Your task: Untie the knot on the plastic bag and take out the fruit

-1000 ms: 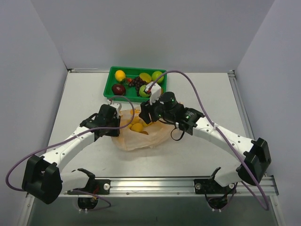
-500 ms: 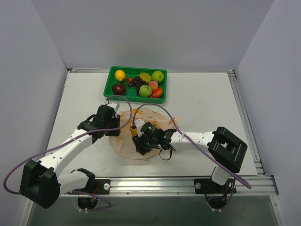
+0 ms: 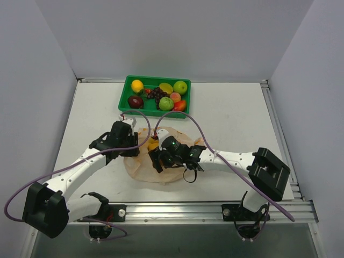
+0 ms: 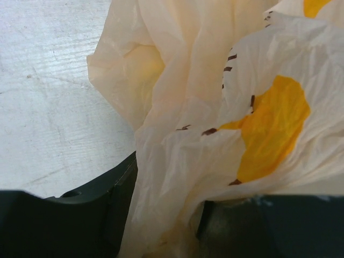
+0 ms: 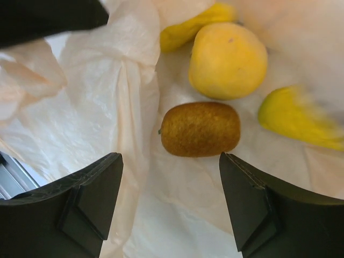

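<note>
Right pincer (image 5: 169, 172) first: its jaws stand wide apart with nothing between them. It hangs over the plastic bag (image 5: 107, 107), and its two dark fingers (image 5: 91, 199) frame a brown fruit (image 5: 200, 129) lying on the film below. Just past that one in my wrist view is a round yellow fruit (image 5: 228, 60), nearly touching it. A longer yellow piece (image 5: 193, 27) is tucked beyond that, and a blurred yellow-green one (image 5: 298, 118) sits off to the side, all of them resting on the peach film inside the bag. Over to the left pincer (image 4: 166, 226): crinkled bag film with a yellow print (image 4: 274, 129) fills the gap between its jaws. I can't tell whether they're pinching it or only standing round it. From the overhead camera, both pincers are down at the bag, the left at its left edge and the right over its middle. The bag lies crumpled on the counter (image 3: 231, 113), in the centre, on the side nearer the arm bases. Behind it and apart from it, the green tray (image 3: 155, 113) sits at the far edge of the counter. It holds a dark red apple (image 3: 135, 101), a grape bunch (image 3: 157, 93), a yellow lemon (image 3: 137, 85) and a green fruit (image 3: 180, 86) among others.
</note>
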Controlling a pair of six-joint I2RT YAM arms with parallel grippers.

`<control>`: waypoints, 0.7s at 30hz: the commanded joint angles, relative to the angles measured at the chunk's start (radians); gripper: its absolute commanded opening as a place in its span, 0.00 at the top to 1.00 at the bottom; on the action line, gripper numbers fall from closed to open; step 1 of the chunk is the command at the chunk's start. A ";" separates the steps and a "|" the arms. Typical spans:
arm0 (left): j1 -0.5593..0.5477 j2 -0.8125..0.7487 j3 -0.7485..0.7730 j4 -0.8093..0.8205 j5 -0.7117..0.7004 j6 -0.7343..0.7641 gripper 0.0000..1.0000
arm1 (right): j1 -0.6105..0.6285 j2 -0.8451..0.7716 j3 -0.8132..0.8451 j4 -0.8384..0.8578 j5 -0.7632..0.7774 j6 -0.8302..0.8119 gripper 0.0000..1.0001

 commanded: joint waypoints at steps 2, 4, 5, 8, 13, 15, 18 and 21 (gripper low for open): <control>0.002 0.001 0.010 0.036 -0.008 0.013 0.55 | -0.019 -0.036 0.051 -0.015 0.121 0.092 0.27; 0.002 0.002 0.012 0.037 -0.003 0.011 0.55 | -0.021 -0.016 0.060 -0.014 0.127 0.122 0.27; 0.002 0.004 0.012 0.037 0.000 0.011 0.55 | -0.021 0.010 0.064 -0.012 0.130 0.127 0.27; 0.002 0.004 0.010 0.037 0.000 0.011 0.55 | -0.022 0.062 0.072 0.003 0.162 0.164 0.28; 0.002 0.002 0.011 0.037 0.003 0.011 0.55 | -0.022 0.137 0.080 0.017 0.216 0.219 0.24; 0.002 0.002 0.011 0.037 0.005 0.013 0.55 | -0.024 0.156 0.080 0.011 0.231 0.245 0.16; 0.003 0.001 0.012 0.037 0.006 0.013 0.55 | -0.024 0.171 0.075 0.009 0.259 0.265 0.14; 0.003 0.004 0.013 0.037 0.008 0.014 0.55 | -0.024 0.156 0.051 0.046 0.259 0.250 0.33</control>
